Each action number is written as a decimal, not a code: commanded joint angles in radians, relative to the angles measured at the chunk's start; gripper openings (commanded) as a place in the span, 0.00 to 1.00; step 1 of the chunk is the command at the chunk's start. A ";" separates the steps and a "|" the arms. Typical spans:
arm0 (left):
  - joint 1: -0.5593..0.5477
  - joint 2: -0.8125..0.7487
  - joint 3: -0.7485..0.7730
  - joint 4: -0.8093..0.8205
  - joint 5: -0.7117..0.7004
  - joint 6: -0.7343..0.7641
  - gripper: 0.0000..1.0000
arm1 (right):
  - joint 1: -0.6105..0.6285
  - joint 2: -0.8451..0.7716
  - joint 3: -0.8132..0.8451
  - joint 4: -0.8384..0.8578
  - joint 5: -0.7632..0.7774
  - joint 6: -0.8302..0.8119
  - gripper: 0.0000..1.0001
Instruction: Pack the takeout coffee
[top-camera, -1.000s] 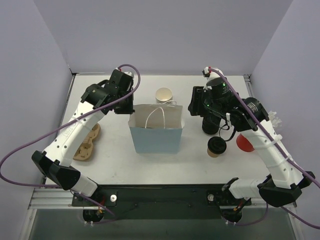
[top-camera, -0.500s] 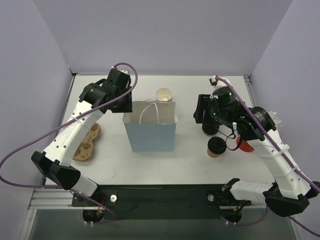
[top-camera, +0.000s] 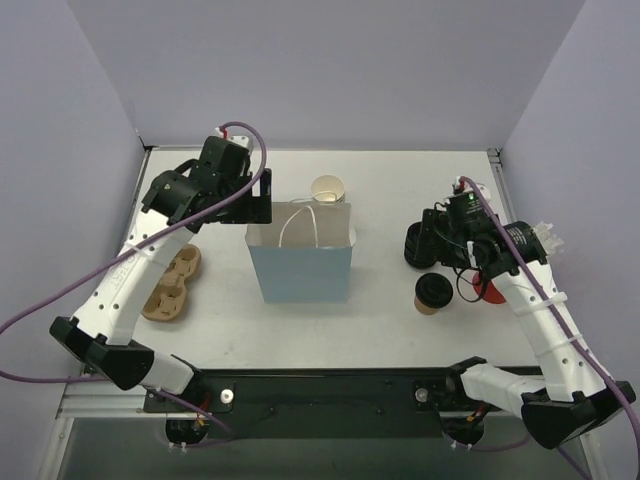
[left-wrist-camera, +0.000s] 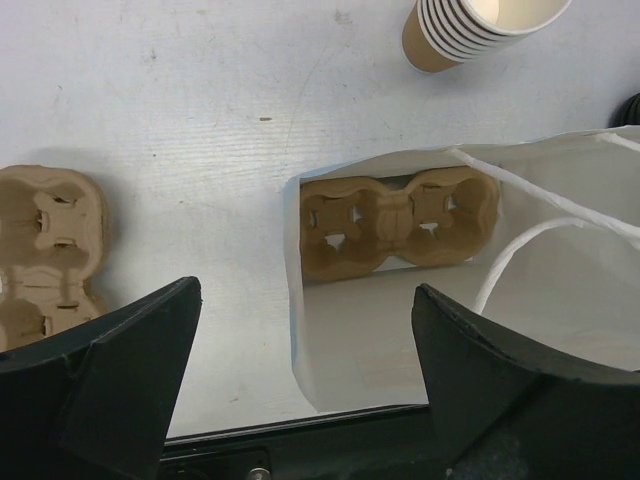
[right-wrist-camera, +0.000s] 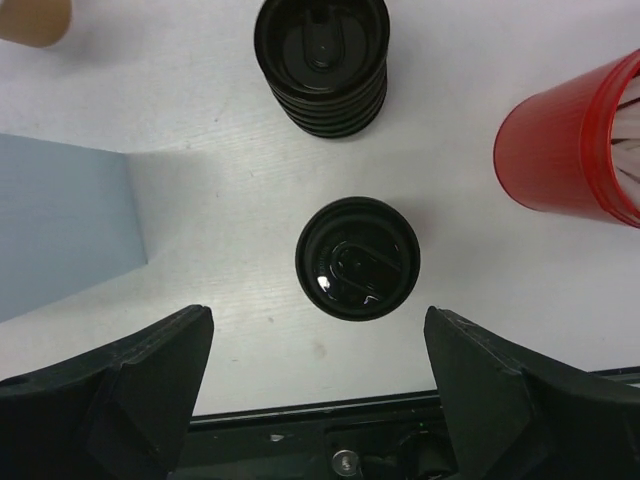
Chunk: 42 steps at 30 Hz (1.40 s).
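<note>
The takeout coffee, a tan paper cup with a black lid, stands upright on the table to the right of the light-blue paper bag. My right gripper hangs open above the cup, apart from it, and shows above it in the top view. My left gripper is open over the bag's left edge, holding nothing. The bag stands upright with its mouth open, and a brown cardboard cup carrier lies at its bottom.
A stack of lidless tan cups stands behind the bag. A stack of black lids sits just beyond the coffee. A red cup is to the coffee's right. A second cardboard carrier lies left of the bag.
Both grippers have opened. The left one let go of the bag's left rim and drew back left. The right arm swung right, away from the bag, to over the lidded cup. The bag shifted slightly left.
</note>
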 joint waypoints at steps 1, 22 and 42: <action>0.007 -0.084 0.027 0.026 -0.038 0.049 0.97 | -0.040 -0.002 -0.074 -0.057 -0.010 -0.031 0.91; 0.005 -0.228 -0.124 0.041 -0.081 0.040 0.97 | -0.155 0.139 -0.269 0.102 -0.152 -0.204 0.85; -0.016 -0.179 -0.081 0.043 -0.121 0.071 0.97 | -0.161 0.129 -0.402 0.213 -0.142 -0.217 0.69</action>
